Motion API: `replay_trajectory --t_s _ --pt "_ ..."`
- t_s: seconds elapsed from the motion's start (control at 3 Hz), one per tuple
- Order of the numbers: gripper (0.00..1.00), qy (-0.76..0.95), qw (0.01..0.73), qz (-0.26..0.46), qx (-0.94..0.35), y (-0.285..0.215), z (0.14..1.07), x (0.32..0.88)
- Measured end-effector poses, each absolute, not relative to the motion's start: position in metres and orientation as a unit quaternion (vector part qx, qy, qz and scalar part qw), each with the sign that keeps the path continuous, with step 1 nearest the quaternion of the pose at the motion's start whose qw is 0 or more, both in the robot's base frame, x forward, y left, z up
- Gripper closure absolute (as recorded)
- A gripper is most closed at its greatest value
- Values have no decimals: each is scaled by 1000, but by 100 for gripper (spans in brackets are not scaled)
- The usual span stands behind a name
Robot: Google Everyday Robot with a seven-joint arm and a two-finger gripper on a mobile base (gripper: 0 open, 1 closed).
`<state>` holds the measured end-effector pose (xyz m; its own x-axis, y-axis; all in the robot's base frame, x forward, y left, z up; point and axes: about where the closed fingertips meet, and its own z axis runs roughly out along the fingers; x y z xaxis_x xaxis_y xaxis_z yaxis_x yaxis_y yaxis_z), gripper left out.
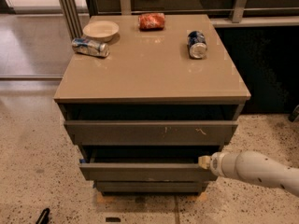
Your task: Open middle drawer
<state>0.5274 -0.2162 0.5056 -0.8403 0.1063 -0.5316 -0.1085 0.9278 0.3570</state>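
The middle drawer (pixel 147 171) is the plain grey-brown front, second of three in the cabinet (pixel 152 73). It stands pulled out a little, with a dark gap above its top edge. My gripper (pixel 203 162) reaches in from the right on a white arm (pixel 257 169) and sits at the right end of the drawer's top edge. The top drawer (pixel 152 132), with pale scratch marks, is above it. The lowest drawer (pixel 149 187) is below it.
On the cabinet top lie a white bowl (pixel 101 30), a crushed can (pixel 90 47), a red can (pixel 151 21) and a blue can (pixel 196 44). Speckled floor surrounds the cabinet. A dark wall stands to the right, a rail behind.
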Motion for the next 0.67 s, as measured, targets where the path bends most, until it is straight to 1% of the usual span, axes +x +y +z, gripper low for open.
replay_trajectory --t_s 0.33,0.67 --pt "100 949 243 200 -11 -209 496 508" --pt "100 948 255 190 -1 -211 493 515"
